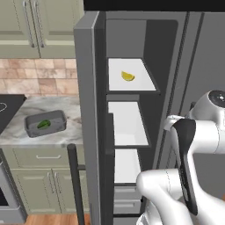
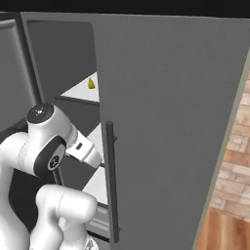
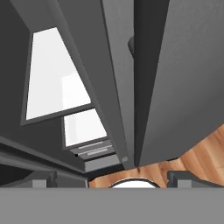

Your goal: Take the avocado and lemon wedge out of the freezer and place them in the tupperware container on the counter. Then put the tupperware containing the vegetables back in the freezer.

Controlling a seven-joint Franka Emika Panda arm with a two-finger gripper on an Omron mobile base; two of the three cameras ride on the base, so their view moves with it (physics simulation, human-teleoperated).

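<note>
The gripper stands with its jaws wide apart and nothing between them; its two dark fingertips rise at the bottom of the hand view, pointing down past the edge of the freezer's door toward the wooden floor. Beyond the tips, white shelves and grey lower drawers run along the open compartment.

From the left base view, the white arm bends in front of the freezer, whose door hangs open with its long dark bar handle low on the left. The lemon wedge lies alone on the top white shelf, well above the arm; it also shows as a small yellow shape on that shelf in the right base view.

To the left of the open door, the tupperware container sits on the counter, near its front edge. The avocado lies inside it. A black stovetop lies further left.
</note>
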